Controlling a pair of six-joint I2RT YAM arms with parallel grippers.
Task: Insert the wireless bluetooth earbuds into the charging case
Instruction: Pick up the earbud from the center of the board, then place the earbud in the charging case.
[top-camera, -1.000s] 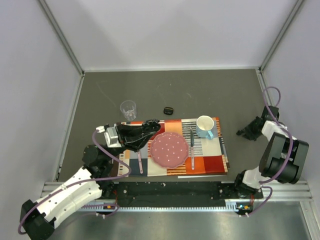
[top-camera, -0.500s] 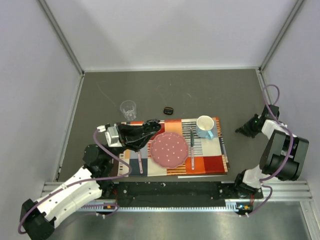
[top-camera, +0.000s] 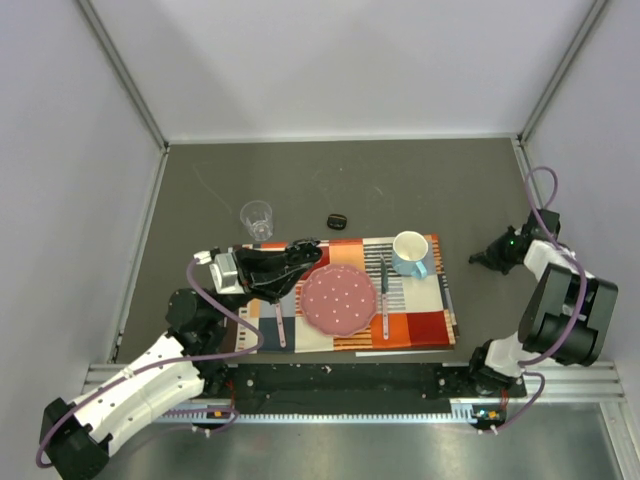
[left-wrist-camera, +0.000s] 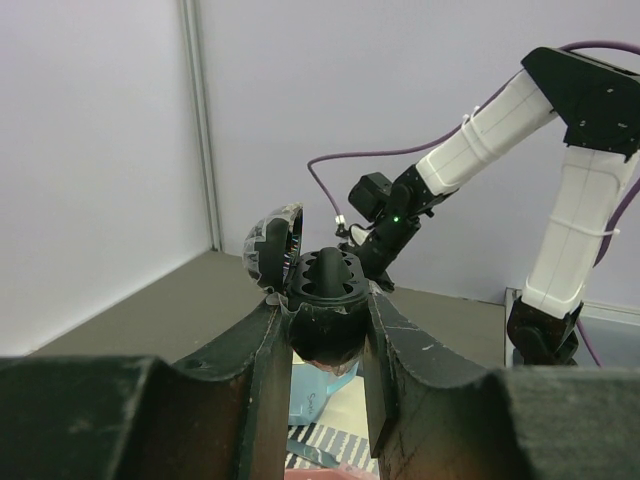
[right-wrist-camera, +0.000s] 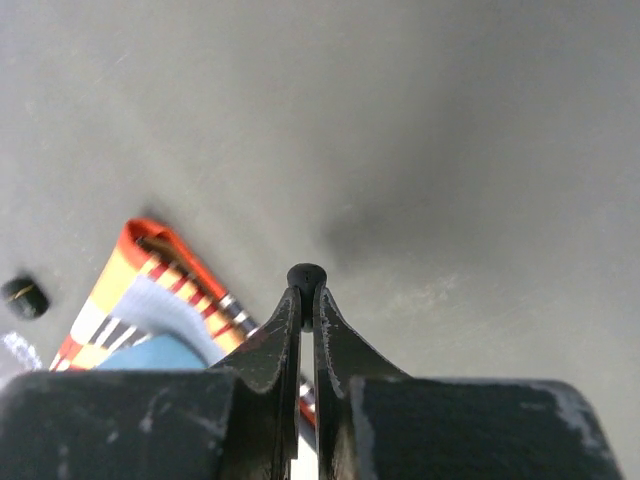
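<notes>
Insertion pending.
Left tool (left-wrist-camera: 325, 328) clamps open charging case (left-wrist-camera: 325, 290); right tool (right-wrist-camera: 307, 295) pinches one earbud (right-wrist-camera: 306, 275); small black object lies on desk (top-camera: 400, 180).

Top cam: high behind bases, down on whole tabletop (top-camera: 400, 180). Left wrist: level, close, facing right arm (left-wrist-camera: 500, 110). Right wrist: angled down; placemat (right-wrist-camera: 120, 285) corner shared with top.

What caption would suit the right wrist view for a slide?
Right claw shut on a tiny black earbud over the grey table, placemat corner at lower left.
</notes>
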